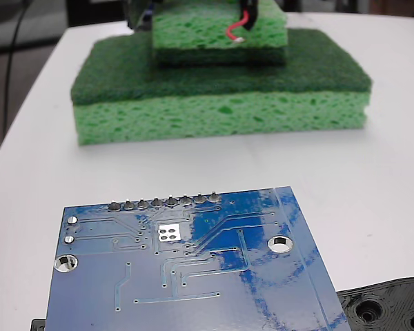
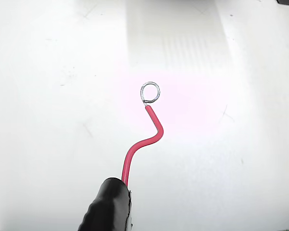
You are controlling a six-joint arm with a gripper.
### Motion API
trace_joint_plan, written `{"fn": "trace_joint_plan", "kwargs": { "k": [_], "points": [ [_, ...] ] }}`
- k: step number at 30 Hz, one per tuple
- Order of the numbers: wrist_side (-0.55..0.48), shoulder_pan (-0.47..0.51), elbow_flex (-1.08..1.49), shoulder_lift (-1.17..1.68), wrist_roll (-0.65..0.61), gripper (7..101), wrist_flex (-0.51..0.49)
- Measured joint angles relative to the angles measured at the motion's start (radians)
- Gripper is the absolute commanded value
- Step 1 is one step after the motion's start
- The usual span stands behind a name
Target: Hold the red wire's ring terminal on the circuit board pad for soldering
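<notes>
Gripper (image 2: 108, 204) shows in the wrist view only as a black tip at the bottom edge, clamped on the red wire (image 2: 143, 142) near its lower end, so the free length sticks out ahead where the camera can watch it. That wire bends in a loose S and ends in the ring terminal (image 2: 150, 92), hanging over bare white tabletop (image 2: 48, 120); whether the ring touches the surface, I cannot tell.

From the fixed view, the wire (image 1: 239, 29) and ring sit far back, in front of two stacked green sponges (image 1: 221, 103) near the far edge of the tabletop. Well apart from them, the circuit board (image 1: 193, 276) lies flat at the near edge, solder side up. Its pad (image 1: 170, 232) sits exposed just below the row of solder pins (image 1: 164, 203), so the ring can likely come down flat onto it. A black plastic part (image 1: 390, 307) lies at the near right corner.
</notes>
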Motion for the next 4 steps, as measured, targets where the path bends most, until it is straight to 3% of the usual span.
{"fn": "trace_joint_plan", "kwargs": {
  "k": [4],
  "points": [
    [0.0,0.0,0.0,0.0,0.0,100.3,0.0]
  ]
}}
